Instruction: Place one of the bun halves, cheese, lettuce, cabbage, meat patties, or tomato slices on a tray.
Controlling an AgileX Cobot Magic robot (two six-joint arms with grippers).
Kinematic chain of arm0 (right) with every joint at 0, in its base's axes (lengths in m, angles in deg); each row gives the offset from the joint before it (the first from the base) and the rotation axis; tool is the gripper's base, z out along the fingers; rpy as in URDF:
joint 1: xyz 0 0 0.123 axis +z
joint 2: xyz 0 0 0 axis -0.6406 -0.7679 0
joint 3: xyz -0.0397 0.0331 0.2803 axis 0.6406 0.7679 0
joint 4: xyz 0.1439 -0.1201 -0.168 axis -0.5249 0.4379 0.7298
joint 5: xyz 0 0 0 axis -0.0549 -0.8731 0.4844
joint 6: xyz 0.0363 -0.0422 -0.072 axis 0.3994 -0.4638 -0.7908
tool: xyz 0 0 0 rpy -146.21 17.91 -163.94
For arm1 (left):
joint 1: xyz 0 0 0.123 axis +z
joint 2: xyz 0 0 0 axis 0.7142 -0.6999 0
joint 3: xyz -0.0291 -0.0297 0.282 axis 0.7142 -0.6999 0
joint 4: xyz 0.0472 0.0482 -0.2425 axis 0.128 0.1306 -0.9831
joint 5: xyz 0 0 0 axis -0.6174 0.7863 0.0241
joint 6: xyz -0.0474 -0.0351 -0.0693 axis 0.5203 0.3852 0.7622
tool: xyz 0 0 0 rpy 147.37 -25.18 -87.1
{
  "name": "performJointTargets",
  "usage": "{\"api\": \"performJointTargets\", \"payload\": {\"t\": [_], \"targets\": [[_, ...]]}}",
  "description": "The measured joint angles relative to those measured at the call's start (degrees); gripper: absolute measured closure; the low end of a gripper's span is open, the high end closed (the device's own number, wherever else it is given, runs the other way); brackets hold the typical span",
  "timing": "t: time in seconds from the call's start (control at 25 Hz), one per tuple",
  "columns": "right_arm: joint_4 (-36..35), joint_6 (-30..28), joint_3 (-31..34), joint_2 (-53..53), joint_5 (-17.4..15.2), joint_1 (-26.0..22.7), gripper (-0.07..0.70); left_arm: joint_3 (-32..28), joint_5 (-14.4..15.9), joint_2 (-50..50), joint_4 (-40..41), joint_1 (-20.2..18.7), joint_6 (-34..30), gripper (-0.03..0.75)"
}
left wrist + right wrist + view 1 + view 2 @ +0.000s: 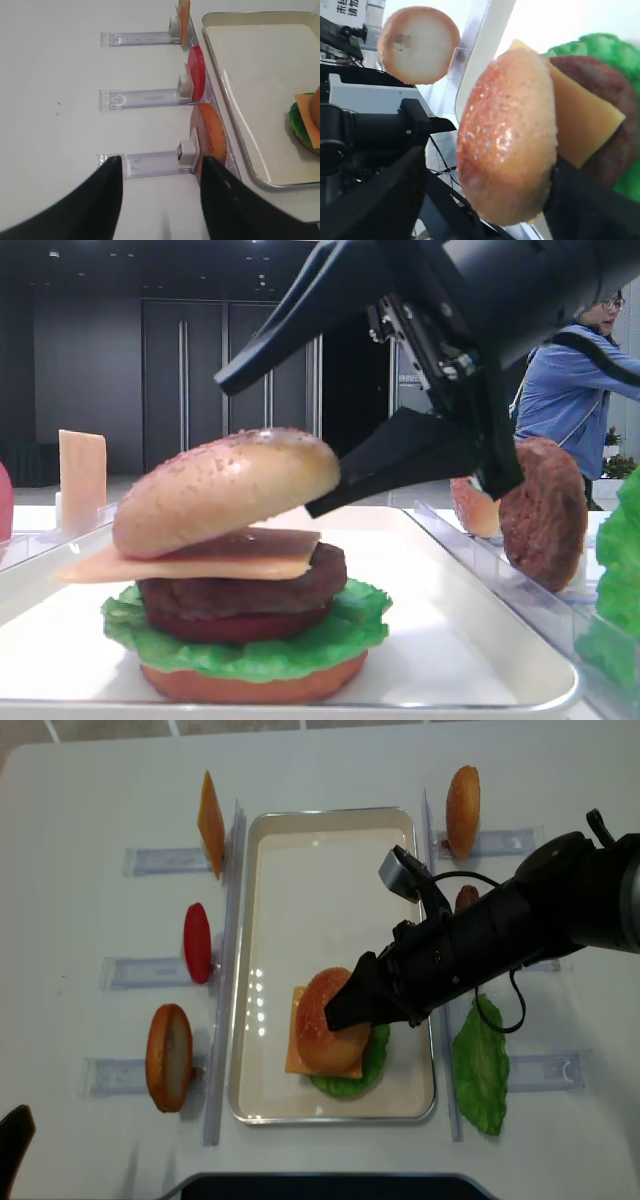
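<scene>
The right pincer (335, 440), jaws spread around the bun top (228, 490), could drag it off the tilted cheese (190, 560) while withdrawing, toppling the stack on the tray (480, 640).

The far half of the white tray (330, 850) lies bare, the widest open floor in reach, while its near end is filled by the stacked burger, topped by a sesame bun half (328, 1008), with the right gripper (345, 1012) spread wide around it and its arm slanting in over the tray's right rim. Clear plastic racks (225, 970) line both long sides of the tray, holding a cheese slice (210, 824), a tomato slice (197, 943) and buns on edge, fencing any low sideways approach. The counter (55, 75) left of the racks is open.
</scene>
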Motion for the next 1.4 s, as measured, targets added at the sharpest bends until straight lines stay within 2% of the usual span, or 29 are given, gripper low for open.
{"api": "performJointTargets", "payload": {"t": [0.28, 0.48, 0.64, 0.84, 1.04, 1.24, 1.4], "targets": [[8.66, 3.04, 0.00, 5.69, 5.71, -1.03, 0.146, 0.00, 0.00, 0.00, 0.00, 0.00, 0.00, 0.325], [13.54, 5.79, 0.00, 10.59, 6.74, -2.53, 0.146, 0.00, 0.00, 0.00, 0.00, 0.00, 0.00, 0.325], [20.04, 10.04, 0.00, 15.25, 7.78, -4.79, 0.146, 0.00, 0.00, 0.00, 0.00, 0.00, 0.00, 0.325], [33.40, 18.70, 0.00, 20.53, 7.37, -9.49, 0.146, 0.00, 0.00, 0.00, 0.00, 0.00, 0.00, 0.325], [45.75, 26.92, 0.02, 23.82, 7.33, -16.58, 0.146, 0.00, 0.00, 0.00, 0.00, 0.00, 0.00, 0.325], [54.55, 30.48, 0.02, 26.37, 4.88, -24.02, 0.146, 0.00, 0.00, 0.00, 0.00, 0.00, 0.00, 0.325], [61.74, 36.52, 0.02, 28.48, 3.11, -29.31, 0.146, 0.00, 0.00, 0.00, 0.00, 0.00, 0.00, 0.325]]}}
